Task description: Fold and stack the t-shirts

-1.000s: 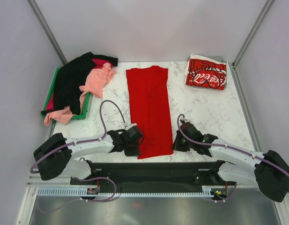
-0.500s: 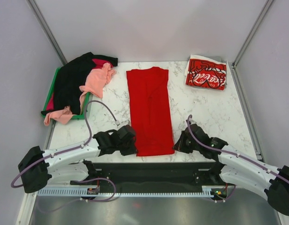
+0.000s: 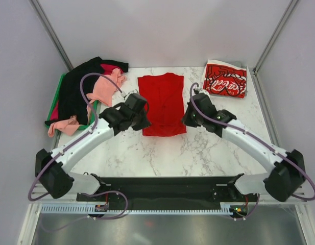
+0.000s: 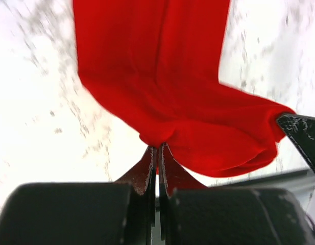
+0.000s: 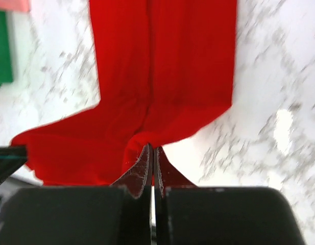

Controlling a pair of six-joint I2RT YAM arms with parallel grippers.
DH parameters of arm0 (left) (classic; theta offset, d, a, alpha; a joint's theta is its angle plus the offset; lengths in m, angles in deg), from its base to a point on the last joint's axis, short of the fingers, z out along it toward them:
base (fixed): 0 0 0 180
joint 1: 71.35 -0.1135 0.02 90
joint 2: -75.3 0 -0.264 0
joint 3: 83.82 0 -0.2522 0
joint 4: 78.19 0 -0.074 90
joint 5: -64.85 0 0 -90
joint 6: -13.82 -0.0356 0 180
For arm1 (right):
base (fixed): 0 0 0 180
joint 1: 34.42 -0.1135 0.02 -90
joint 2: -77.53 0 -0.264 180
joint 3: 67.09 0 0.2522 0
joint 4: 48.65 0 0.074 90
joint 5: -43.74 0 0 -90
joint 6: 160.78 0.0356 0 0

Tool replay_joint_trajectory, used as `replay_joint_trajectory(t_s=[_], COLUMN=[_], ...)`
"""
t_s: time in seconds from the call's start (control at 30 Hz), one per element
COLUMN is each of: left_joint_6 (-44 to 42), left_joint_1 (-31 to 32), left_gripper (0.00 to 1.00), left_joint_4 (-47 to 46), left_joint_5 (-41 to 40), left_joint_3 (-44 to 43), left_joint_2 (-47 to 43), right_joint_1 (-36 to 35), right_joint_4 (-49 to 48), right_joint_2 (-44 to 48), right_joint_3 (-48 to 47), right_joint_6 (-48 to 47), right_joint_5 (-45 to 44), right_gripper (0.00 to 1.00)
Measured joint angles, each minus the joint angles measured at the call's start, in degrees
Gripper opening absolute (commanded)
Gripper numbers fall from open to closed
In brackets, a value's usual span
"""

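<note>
A plain red shirt [image 3: 162, 104] lies in the middle of the table, already narrowed into a long strip, with its near end raised and doubled back toward the collar. The left gripper [image 3: 145, 124] is pinched tight on the near left corner and the right gripper [image 3: 187, 121] is pinched tight on the near right corner. Both wrist views show red cloth clamped between closed tips and sagging in a soft loop between them. The step in hand looks like the half fold, hem to shoulders. To do it well, the two corners should travel level and together, so the hem lands square with the collar edge rather than skewed. The cloth between them should be drawn a little tauter (the sag could set a crease), and the corners should be lowered onto the shirt before the jaws let go, without dragging the bottom layer. Pale grey walls [image 3: 162, 30] close in the far side and both flanks. The table [image 3: 218, 148] is white marble-patterned and looks smooth, so cloth may slide on it. At far left a green tray [image 3: 59, 92] holds a loose pile [image 3: 78, 94] of black, pink and magenta shirts spilling over its rim. At the far right corner a folded Coca-Cola shirt [image 3: 226, 80] marks the stack, close to the right gripper.
</note>
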Motion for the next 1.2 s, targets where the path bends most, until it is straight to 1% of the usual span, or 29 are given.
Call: replay_joint_trajectory(t_s=[0.13, 0.33, 0.53, 0.83, 0.9, 0.93, 0.97, 1.0, 1.03, 1.07, 1.1, 1.13, 1.2], left_joint_6=[-5.1, -10.2, -12.9, -14.8, -15.3, -15.7, -16.0, -16.5, -17.0, -17.4, -17.7, -17.8, -17.8], left_joint_1=[-7.0, -12.9, -16.2, -18.6, -19.0, -19.3, -19.6, -20.1, -20.6, -21.1, -21.7, -22.5, -24.2], left_gripper=[0.02, 0.02, 0.02, 0.02, 0.07, 0.13, 0.28, 0.39, 0.48, 0.64, 0.71, 0.74, 0.76], left_joint_4=[0.0, -0.3, -0.3, -0.3, -0.3, -0.3, -0.3, -0.2, -0.1, 0.1, 0.4, 1.2, 3.1], left_joint_5=[1.3, 3.1, 4.8, 6.5, 7.1, 7.3, 7.8, 8.7, 9.4, 10.0, 10.5, 11.0, 12.1], left_joint_3=[-6.7, -15.7, -22.3, -28.2, -29.4, -30.1, -30.7, -31.4, -32.1, -32.7, -33.5, -34.5, -36.9], left_joint_2=[8.4, 22.3, 32.0, 40.7, 42.9, 44.1, 45.4, 46.4, 47.5, 48.2, 48.9, 49.3, 49.5], right_joint_1=[4.8, 9.9, 12.3, 13.6, 13.9, 14.2, 14.4, 14.7, 15.1, 15.4, 15.9, 16.3, 17.4], right_joint_4=[-0.3, -0.2, -0.4, -1.3, -1.5, -1.6, -1.6, -1.6, -1.4, -0.9, -0.4, 0.6, 3.3], right_joint_2=[-10.9, -23.5, -32.2, -41.8, -44.1, -45.2, -46.2, -47.0, -47.8, -48.7, -49.7, -50.6, -53.1], right_joint_3=[-8.2, -17.5, -24.0, -28.9, -30.4, -31.0, -31.7, -32.3, -33.0, -34.1, -35.8, -37.7, -44.6], right_joint_6=[-4.7, -9.4, -11.8, -13.5, -13.7, -13.8, -13.8, -13.8, -13.6, -13.5, -13.8, -14.3, -15.0], right_joint_5=[-0.1, 1.0, 3.1, 5.4, 5.7, 5.8, 5.8, 5.9, 6.0, 6.2, 6.3, 6.4, 6.5], right_gripper=[0.00, 0.00, 0.00, 0.00, 0.00, 0.00, 0.05, 0.17, 0.52, 0.65, 0.69, 0.71, 0.71])
